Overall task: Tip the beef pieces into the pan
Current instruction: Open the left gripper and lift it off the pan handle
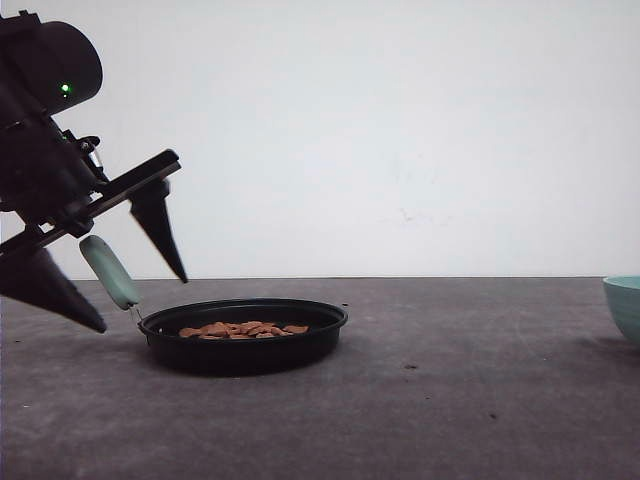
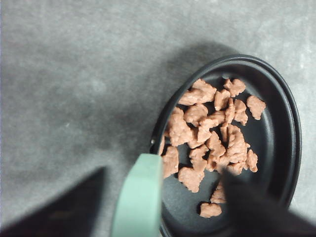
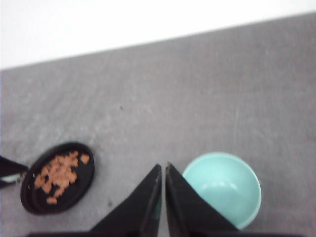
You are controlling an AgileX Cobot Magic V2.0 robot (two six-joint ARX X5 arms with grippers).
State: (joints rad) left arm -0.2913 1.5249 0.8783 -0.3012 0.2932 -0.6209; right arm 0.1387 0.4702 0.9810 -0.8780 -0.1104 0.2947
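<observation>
The black pan (image 1: 243, 345) rests on the grey table with the beef pieces (image 1: 243, 329) heaped inside it. Its mint-green handle (image 1: 110, 270) slants up to the left. My left gripper (image 1: 144, 305) is open, one finger on each side of that handle and neither pressing it. From the left wrist, the handle (image 2: 140, 197) lies between the dark fingers (image 2: 64, 207), and the beef pieces (image 2: 212, 128) are spread over the pan (image 2: 276, 148) floor. My right gripper (image 3: 163, 166) is shut and empty, high above the table between the pan (image 3: 29, 197) and the bowl.
A teal-green bowl (image 3: 222, 187) stands empty to the right of the pan; its rim (image 1: 625, 300) shows at the right edge of the front view. Bare grey table lies between pan and bowl, with a white wall behind.
</observation>
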